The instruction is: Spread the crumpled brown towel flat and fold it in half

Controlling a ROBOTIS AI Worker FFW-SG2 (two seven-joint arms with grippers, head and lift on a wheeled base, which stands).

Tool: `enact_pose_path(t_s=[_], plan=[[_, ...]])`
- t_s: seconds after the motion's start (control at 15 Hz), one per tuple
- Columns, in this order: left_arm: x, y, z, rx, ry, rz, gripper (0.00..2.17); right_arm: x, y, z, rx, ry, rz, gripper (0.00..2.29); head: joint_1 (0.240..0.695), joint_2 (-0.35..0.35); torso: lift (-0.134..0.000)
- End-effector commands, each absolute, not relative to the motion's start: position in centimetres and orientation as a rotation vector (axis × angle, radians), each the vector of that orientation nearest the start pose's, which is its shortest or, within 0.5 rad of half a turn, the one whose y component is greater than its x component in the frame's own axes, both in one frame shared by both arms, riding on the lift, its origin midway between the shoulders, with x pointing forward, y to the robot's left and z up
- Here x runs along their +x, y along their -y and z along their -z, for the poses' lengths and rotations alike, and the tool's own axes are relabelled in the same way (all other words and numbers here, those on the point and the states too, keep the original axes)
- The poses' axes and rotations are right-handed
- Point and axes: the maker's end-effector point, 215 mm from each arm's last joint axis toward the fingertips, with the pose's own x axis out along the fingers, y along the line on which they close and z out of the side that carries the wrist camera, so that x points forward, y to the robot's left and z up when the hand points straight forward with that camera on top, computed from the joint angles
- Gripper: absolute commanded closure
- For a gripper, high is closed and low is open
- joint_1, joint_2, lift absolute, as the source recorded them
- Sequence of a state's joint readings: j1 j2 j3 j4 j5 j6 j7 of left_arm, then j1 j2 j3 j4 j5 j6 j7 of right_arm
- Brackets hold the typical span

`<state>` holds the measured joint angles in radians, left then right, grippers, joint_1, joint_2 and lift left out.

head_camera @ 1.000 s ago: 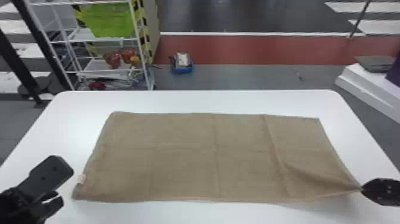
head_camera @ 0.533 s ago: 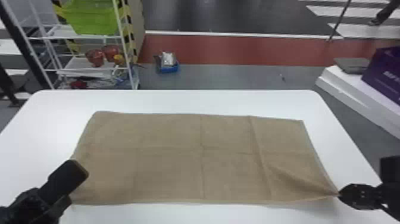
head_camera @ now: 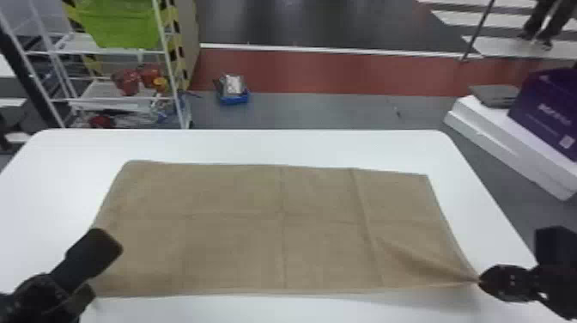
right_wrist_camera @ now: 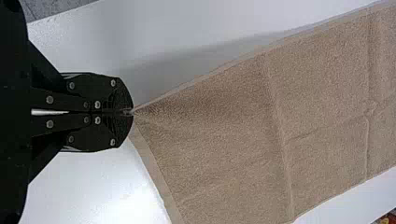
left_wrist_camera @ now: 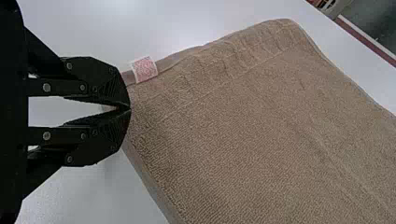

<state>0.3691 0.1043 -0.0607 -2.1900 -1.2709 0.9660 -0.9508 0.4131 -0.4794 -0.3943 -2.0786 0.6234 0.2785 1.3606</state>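
Note:
The brown towel (head_camera: 240, 223) lies spread as a wide rectangle, with faint crease lines and its near right corner pulled up into a slanting fold. At its near left corner is my left gripper (head_camera: 88, 294); in the left wrist view the left gripper (left_wrist_camera: 130, 108) is shut over that corner, beside a small tag (left_wrist_camera: 144, 69). My right gripper (head_camera: 480, 281) pinches the near right corner. In the right wrist view, the right gripper (right_wrist_camera: 132, 112) has its tips together on the towel (right_wrist_camera: 224, 126), whose edges fan out from them.
The white table (head_camera: 274, 146) extends around the towel on all sides. Beyond it stand a white shelf rack (head_camera: 167, 64) with a green bin (head_camera: 116, 23) at the left, a small blue box (head_camera: 234, 96) on the floor, and a purple box (head_camera: 545, 111) on white blocks at the right.
The head view has swung slightly to the right, shifting the scene leftward. My left gripper has come over the towel's near left corner. The right gripper still holds its corner.

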Motion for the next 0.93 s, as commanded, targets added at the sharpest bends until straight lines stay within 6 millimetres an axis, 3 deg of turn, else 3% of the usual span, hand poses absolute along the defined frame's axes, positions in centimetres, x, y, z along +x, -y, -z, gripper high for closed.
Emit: enact_pose_path(t_s=[0.0,0.53,0.87], plan=[[35.9,-35.1,44.3,0.767,-1.015,0.128,0.95,35.5,39.8,40.9,-0.880,-0.848,-0.835,1.20,0.695,-0.082,-0.134],[31.7,-37.6,44.0,0.754,-1.085,0.128,0.95,35.7,39.6,40.7,-0.908,-0.836,-0.848,1.20,0.695,-0.055,-0.134],[30.4,-38.3,44.3,0.748,-1.109,0.120,0.95,35.7,40.1,40.5,-0.933,-0.837,-0.844,1.20,0.695,-0.028,-0.134]])
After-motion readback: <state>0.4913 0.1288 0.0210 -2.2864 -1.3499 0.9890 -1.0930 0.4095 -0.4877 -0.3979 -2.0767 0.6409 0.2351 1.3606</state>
